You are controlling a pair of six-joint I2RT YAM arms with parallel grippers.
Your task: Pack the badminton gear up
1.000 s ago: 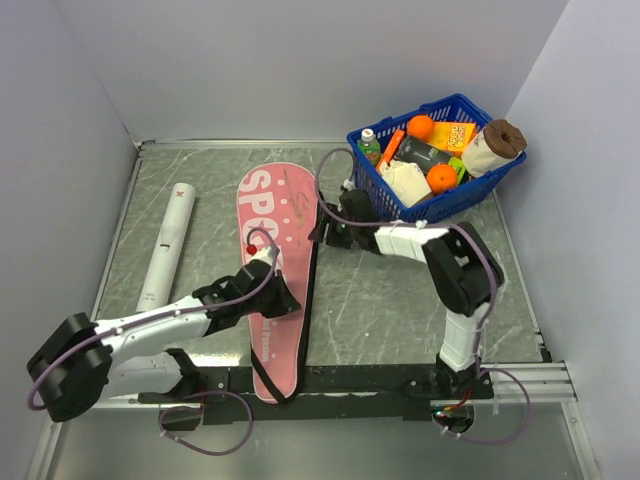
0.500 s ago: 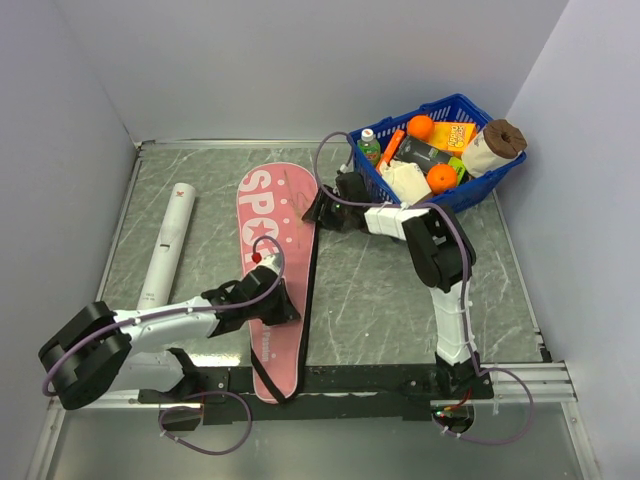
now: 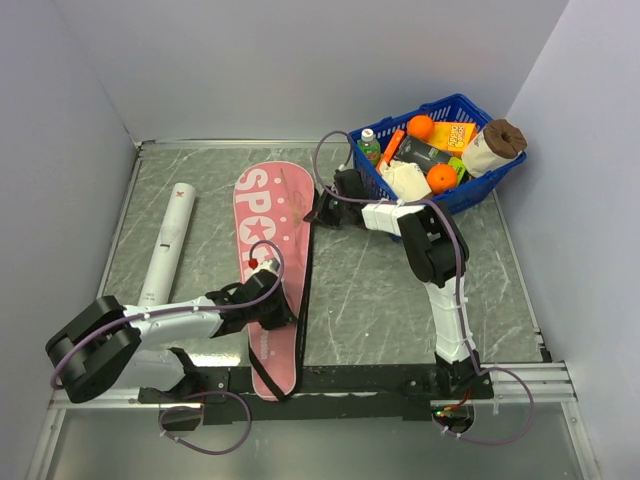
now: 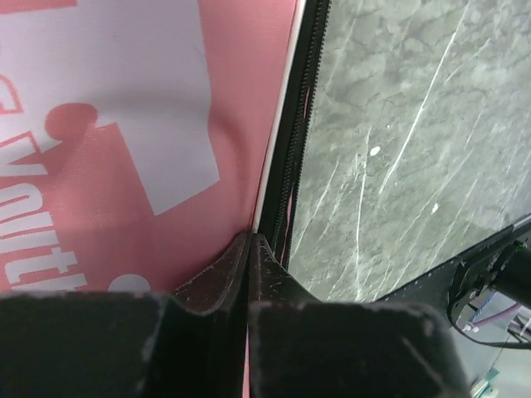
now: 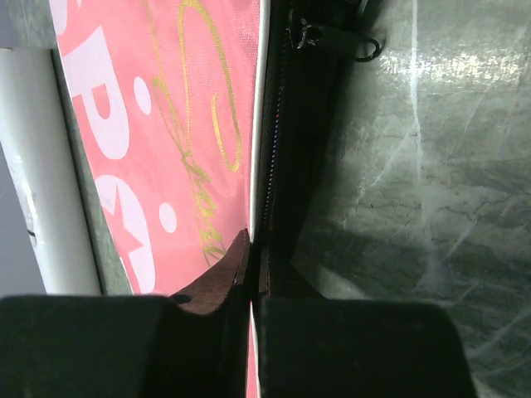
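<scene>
The pink racket-shaped bag (image 3: 268,250) lettered "SPORT" lies lengthwise in the middle of the table, its black strap (image 3: 305,300) along its right side. My left gripper (image 3: 284,313) is shut on the bag's right edge near the handle end; in the left wrist view the jaws (image 4: 251,239) pinch the pink cloth (image 4: 124,133) beside the black zipper (image 4: 292,157). My right gripper (image 3: 316,212) is shut on the same edge up at the head end (image 5: 254,236), below a zipper pull (image 5: 332,37). The long white tube (image 3: 167,245) lies to the left of the bag. Rackets and shuttlecock are out of view.
A blue basket (image 3: 470,190) of groceries stands at the back right, just behind my right arm. Grey walls close the table on the left, back and right. A black rail (image 3: 380,378) runs along the near edge.
My right gripper has shut on the bag's edge. My left gripper slid a little toward the near end of the bag, still shut. The bag's head has shifted slightly left.
</scene>
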